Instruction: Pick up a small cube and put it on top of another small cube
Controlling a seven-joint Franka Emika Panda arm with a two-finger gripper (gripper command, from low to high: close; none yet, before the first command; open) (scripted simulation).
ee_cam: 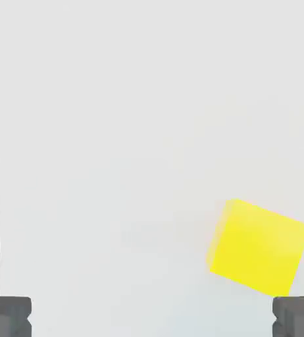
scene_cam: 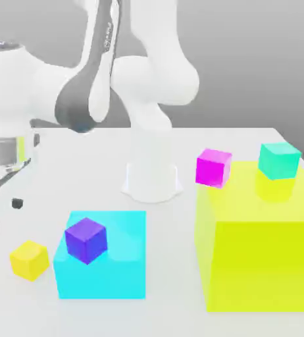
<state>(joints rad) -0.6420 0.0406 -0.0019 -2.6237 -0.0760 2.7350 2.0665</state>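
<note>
The fingers (ee_cam: 7, 316) stand wide apart in the hand view, only their dark tips visible, nothing between them. The gripper (ee_cam: 152, 317) holds nothing; the small yellow cube (ee_cam: 258, 247) lies on the pale table (ee_cam: 115, 131) near one fingertip, outside the gap.

In the exterior view, the gripper (scene_cam: 0, 204) is cut off at the view's left edge, above the table (scene_cam: 82, 164). The yellow cube (scene_cam: 29, 259) sits near the table's front, just beside the big cyan block (scene_cam: 112, 263). The purple cube (scene_cam: 86, 239) rests on that block. A magenta cube (scene_cam: 214, 167) and teal cube (scene_cam: 279, 160) lie on the huge yellow-green block (scene_cam: 263, 263). Lettering on the arm (scene_cam: 108, 39) is unreadable.
</note>
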